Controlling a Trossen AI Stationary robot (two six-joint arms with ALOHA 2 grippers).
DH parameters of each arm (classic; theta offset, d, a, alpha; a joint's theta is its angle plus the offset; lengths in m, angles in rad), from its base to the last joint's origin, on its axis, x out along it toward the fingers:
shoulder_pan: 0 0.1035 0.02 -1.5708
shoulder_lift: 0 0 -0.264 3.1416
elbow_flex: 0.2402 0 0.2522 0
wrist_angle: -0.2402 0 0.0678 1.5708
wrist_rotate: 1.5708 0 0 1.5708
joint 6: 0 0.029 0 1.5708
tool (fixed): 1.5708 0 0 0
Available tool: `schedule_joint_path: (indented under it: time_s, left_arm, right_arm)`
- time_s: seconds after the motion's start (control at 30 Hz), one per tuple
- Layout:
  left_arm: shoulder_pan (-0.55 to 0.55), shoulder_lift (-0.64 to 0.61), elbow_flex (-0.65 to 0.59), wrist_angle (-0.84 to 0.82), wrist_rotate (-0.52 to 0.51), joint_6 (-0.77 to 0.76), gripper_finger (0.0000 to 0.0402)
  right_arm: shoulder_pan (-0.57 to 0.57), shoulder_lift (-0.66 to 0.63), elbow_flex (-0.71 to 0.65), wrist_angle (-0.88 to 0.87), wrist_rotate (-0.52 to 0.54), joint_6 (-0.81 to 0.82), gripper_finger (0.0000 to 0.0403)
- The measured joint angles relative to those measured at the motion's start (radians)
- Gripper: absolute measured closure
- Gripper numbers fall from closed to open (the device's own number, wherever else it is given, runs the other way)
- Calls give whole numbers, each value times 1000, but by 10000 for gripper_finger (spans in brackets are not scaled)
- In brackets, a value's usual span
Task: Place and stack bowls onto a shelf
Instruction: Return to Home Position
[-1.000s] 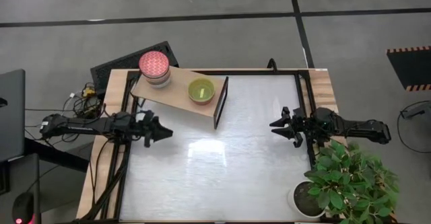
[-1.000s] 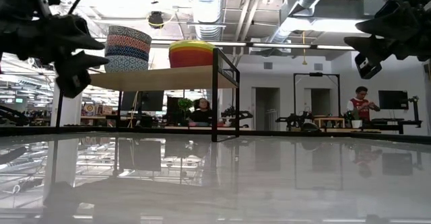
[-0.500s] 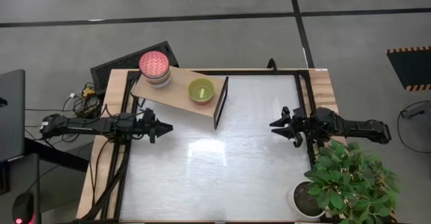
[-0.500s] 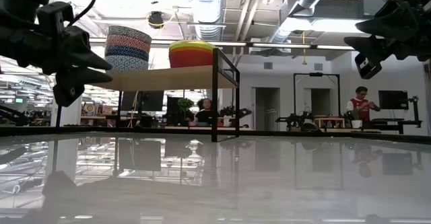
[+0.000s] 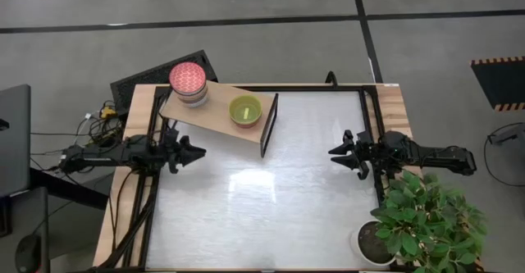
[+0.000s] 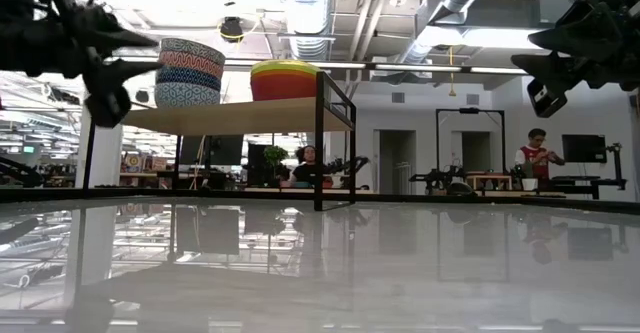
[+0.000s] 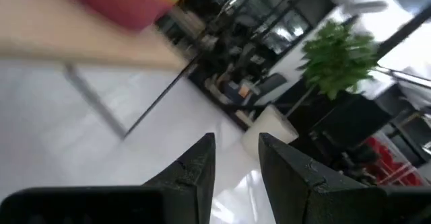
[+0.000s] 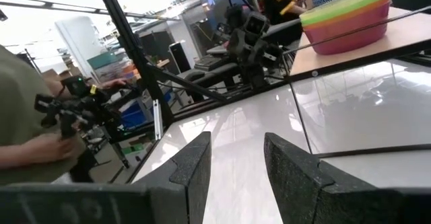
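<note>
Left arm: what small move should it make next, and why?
Probably draw the left end effector back toward its base: it holds nothing, and the pink-red patterned bowl stack and the yellow-topped bowl stack already stand on the light wooden shelf.

The light wooden rectangular shelf stands at the far left corner of the silvery tabletop, its dark end panel on its right. On it, the patterned bowl stack stands left of the yellow-topped bowl stack, apart. My left gripper hovers before the shelf. My right gripper hovers opposite, at the right edge. The white plant pot stands at the near right corner.
</note>
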Motion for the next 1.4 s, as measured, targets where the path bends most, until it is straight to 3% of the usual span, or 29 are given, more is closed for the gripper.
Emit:
schedule_joint_path:
  time_s: [0.77, 1.4]
  left_arm:
    - [-25, -7, -10, -25, 34, 991, 303]
    - [-25, -4, -12, -25, 27, 871, 303]
  right_arm:
    - [0, 15, 0, -5, -4, -2, 239]
    - [0, 15, 0, -7, -6, -1, 239]
